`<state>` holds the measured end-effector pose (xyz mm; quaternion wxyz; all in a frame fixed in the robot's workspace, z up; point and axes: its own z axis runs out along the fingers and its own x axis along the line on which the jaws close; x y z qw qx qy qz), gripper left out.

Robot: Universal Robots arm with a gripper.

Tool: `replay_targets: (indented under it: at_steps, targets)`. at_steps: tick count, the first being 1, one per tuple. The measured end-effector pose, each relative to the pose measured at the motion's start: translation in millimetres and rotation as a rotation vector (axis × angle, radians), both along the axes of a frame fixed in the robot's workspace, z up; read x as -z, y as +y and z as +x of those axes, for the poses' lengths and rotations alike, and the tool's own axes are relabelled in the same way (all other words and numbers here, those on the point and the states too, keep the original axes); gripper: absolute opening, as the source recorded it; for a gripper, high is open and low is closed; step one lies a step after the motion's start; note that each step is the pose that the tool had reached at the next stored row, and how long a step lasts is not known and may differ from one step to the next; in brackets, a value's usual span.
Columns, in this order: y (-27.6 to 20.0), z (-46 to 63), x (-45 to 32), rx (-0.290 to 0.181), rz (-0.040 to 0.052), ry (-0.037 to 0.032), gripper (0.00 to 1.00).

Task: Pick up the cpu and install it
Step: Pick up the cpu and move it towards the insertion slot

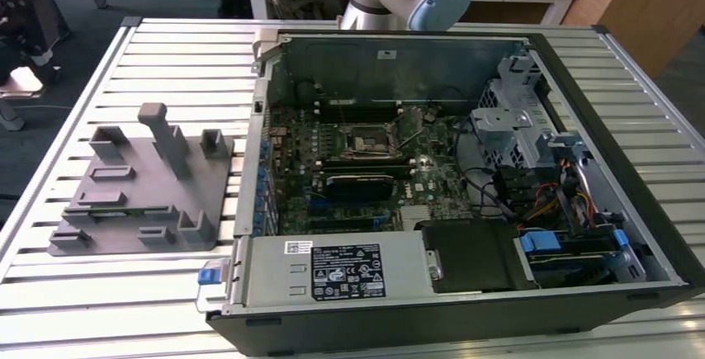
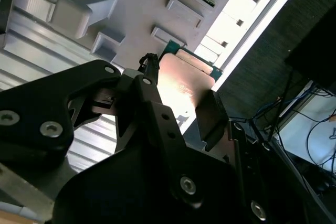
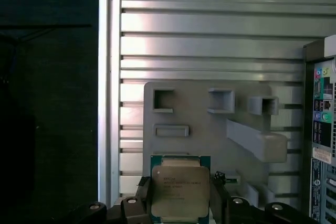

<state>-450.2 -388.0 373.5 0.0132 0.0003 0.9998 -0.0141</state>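
Silvery-grey metal is showing on the top of the cpu, which is sitting clamped in the tool. The tool's black fingers are pressing on two opposite side edges, narrowed to the chip's width. In the second wrist view the same hold is appearing from behind: the cpu, green-rimmed, is standing between the two jaws of the tool. The grey plastic fixture is lying beyond the chip on the slatted tabletop. The chip is judged to be hanging clear above it rather than resting in a pocket, though contact cannot be excluded from these views. The chip's edges are running roughly parallel with the fixture's edges. The computer case is appearing just beside the fixture in the first wrist view. In the exterior view the fixture is occupying the tabletop toward its edge on the exterior view's left. The open computer case is lying beside it toward the exterior view's right. The black square socket is sitting on the board inside the case, so the socket is lying across the case's near wall from the held chip.
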Motion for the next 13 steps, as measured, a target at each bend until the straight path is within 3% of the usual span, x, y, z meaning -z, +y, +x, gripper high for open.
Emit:
replay_targets:
  at_steps: [10,13]
  targets:
    - [1.9,-0.1,-20.4,0.0,0.0,-0.0001,0.53]
    - [1.9,-0.1,-21.1,0.0,-0.0005,-0.0003,0.53]
